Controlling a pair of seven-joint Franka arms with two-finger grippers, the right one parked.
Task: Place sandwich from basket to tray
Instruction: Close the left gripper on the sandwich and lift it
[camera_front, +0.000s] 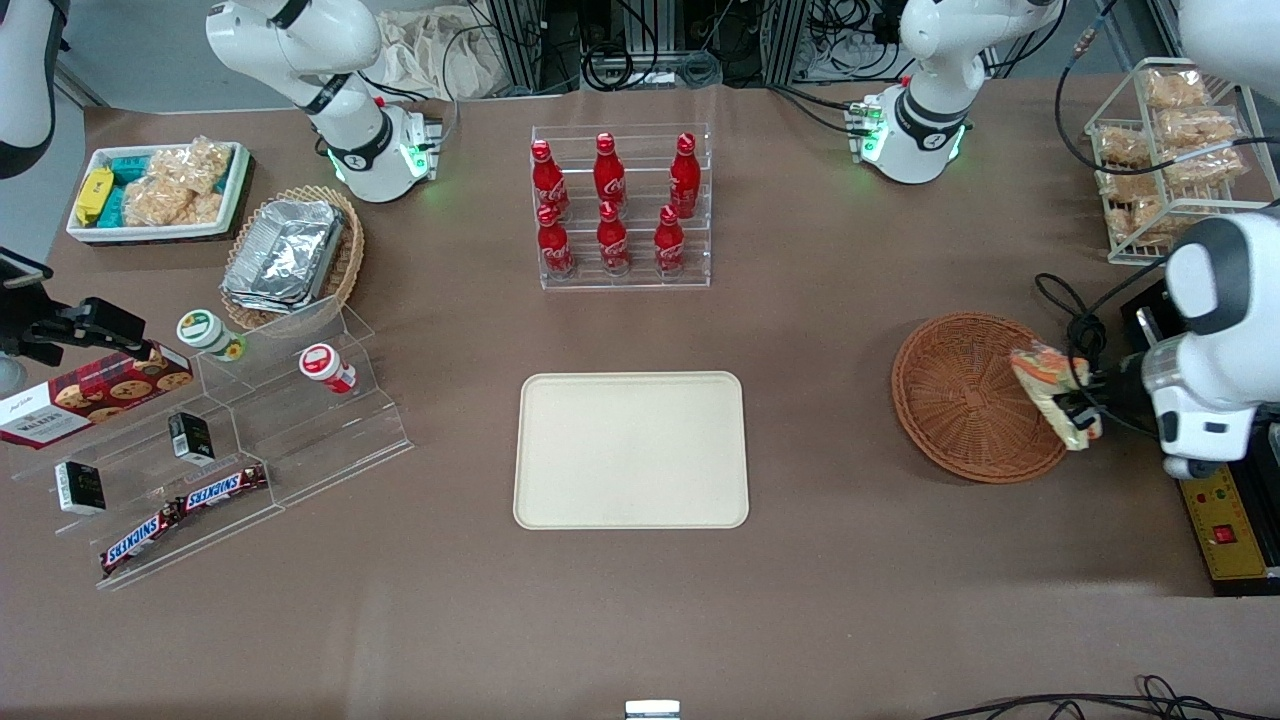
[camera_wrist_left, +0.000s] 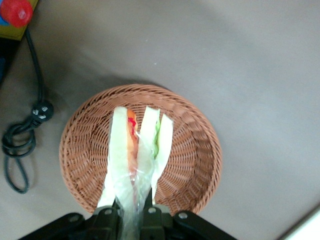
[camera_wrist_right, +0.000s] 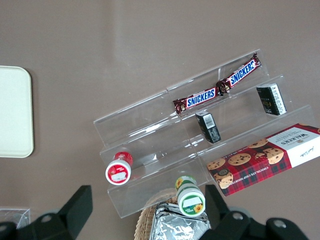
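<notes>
claw (camera_wrist_left: 131, 212) clamped on one sandwich (camera_wrist_left: 135, 155) | above one basket (camera_wrist_left: 195, 150) | one tray (camera_front: 630, 450) bare

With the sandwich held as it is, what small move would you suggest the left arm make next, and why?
Probably carry it sideways toward the tray. The gripper is shut on the sandwich, which hangs above the basket near its rim at the working arm's end; in the wrist view the sandwich seems lifted off the weave. The tray lies bare, toward the parked arm's end.

Front view high over table, left wrist close above basket (camera_wrist_left: 197, 150)
</notes>
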